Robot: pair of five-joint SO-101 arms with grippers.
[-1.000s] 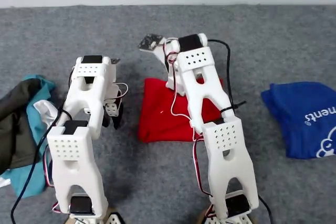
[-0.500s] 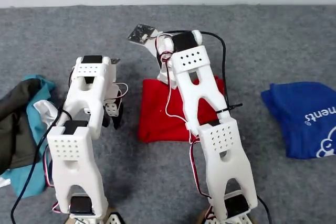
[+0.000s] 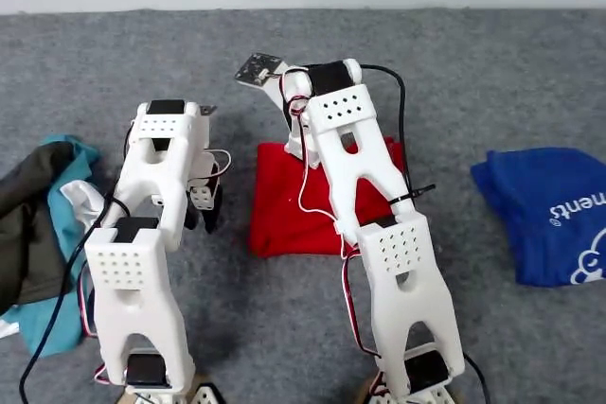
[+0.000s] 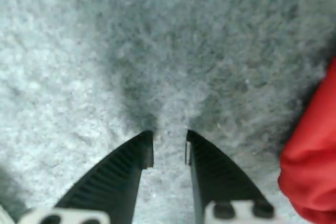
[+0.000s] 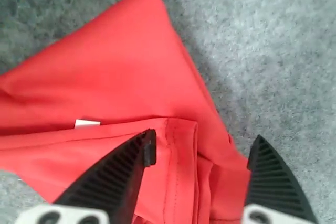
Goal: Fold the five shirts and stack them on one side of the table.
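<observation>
A red shirt point(image 3: 284, 215) lies flat on a grey, carpet-like table point(image 3: 492, 73), folded into a rough rectangle with layered edges. The right arm point(image 3: 365, 186) stretches over the red shirt. Its right gripper point(image 5: 202, 148) hangs above the cloth with its black jaws set wide apart, holding nothing. One finger is over a stitched hem and the other is near the red shirt's edge, where bare table begins. A small white tag point(image 5: 86, 124) shows on the red shirt beside a fold line.

The left arm point(image 3: 156, 196) stands just to the left of the red shirt. Its left gripper point(image 4: 169, 148) points down at bare table next to the red shirt, with its jaws a narrow gap apart and gripping nothing.

A blue shirt point(image 3: 549, 210) with white print lies well to the right of the red shirt, loosely folded. On the other side, well to the left of the red shirt and beyond the left arm, lies a crumpled heap point(image 3: 38, 234) of dark, teal and white cloth.
</observation>
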